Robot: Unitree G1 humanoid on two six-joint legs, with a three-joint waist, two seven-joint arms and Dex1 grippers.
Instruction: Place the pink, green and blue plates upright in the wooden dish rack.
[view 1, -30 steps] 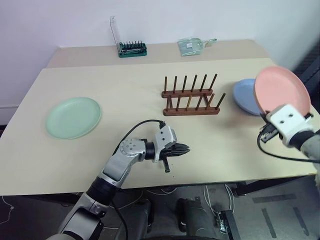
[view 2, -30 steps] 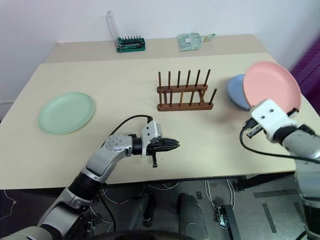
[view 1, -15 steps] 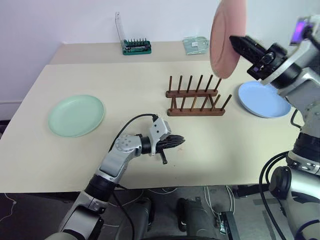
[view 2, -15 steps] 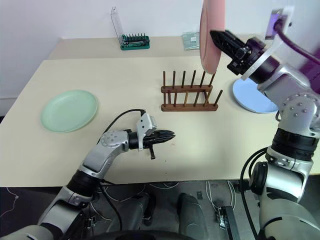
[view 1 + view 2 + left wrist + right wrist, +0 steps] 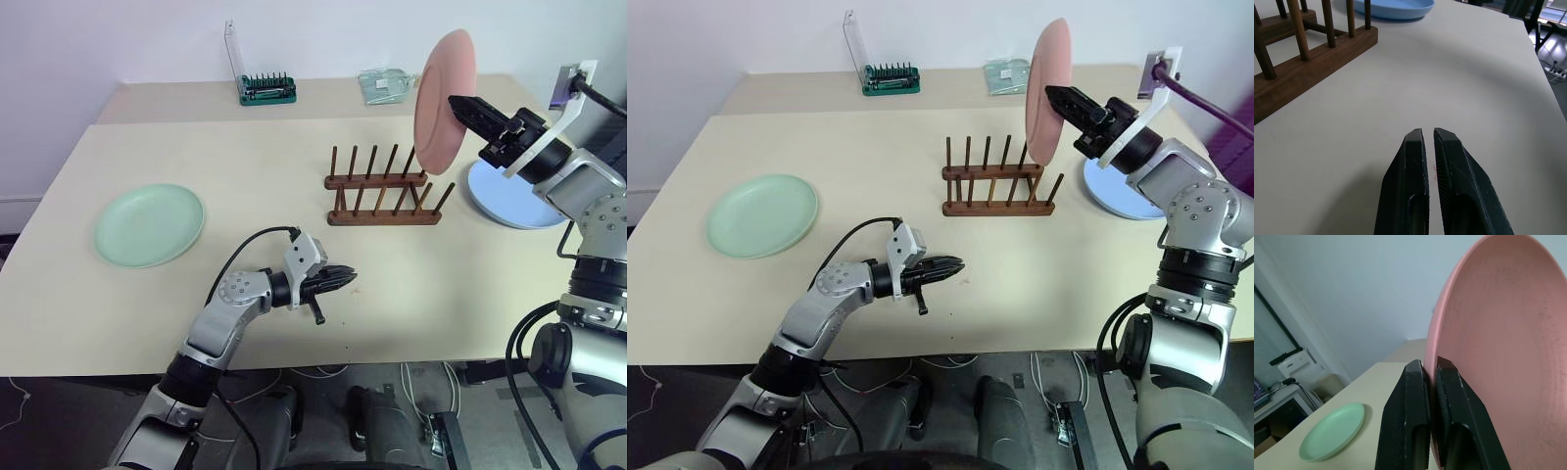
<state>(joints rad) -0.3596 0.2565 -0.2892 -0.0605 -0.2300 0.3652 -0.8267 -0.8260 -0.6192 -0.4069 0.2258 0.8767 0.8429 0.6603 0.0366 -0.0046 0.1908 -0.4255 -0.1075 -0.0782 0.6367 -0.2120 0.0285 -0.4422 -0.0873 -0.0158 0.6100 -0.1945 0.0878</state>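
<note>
My right gripper [image 5: 462, 104] is shut on the rim of the pink plate [image 5: 441, 103], which stands on edge in the air above the right end of the wooden dish rack [image 5: 382, 188]. In the right wrist view its fingers [image 5: 1413, 401] pinch that pink plate [image 5: 1493, 357]. The blue plate [image 5: 514, 196] lies flat on the table right of the rack. Far left on the table lies the green plate [image 5: 149, 224], flat. My left gripper [image 5: 345, 276] is shut and empty, low over the table in front of the rack, pointing right.
A green bit holder with a clear lid [image 5: 265, 90] and a clear plastic bag [image 5: 386, 85] sit on the back table section. The table's front edge [image 5: 392, 360] runs nearer to me than my left gripper.
The right gripper lifted the pink plate from the right side, turned it on edge and brought it over the rack's right end, then lowered it slightly. The left gripper has barely shifted.
</note>
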